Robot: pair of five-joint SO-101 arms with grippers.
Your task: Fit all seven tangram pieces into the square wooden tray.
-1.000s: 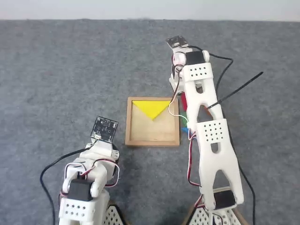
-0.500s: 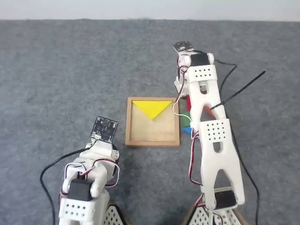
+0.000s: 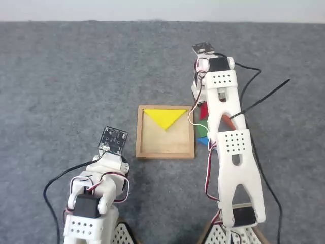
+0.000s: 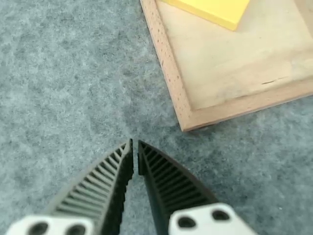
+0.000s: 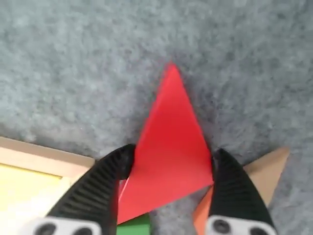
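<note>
Kind of place: a robotics lab bench was indicated rather than a lived-in room.
Surface: a grey felt-like mat point(image 3: 66, 76) was spread over the whole table, bounded at the far edge by a plain pale strip of wall point(image 3: 152, 10).
Machinery: a white plastic left arm point(image 3: 96, 198) and a longer white plastic right arm point(image 3: 231, 147), both with perforated links, were mounted side by side at the near edge.
Wiring: red, white and black cables point(image 3: 264, 94) were left exposed along the arms.
Electronics: a bare dark square circuit board point(image 3: 113, 140) was carried on the left arm.
Test object: a square light-wood tray point(image 3: 139, 132) was set on the mat between the arms.
</note>
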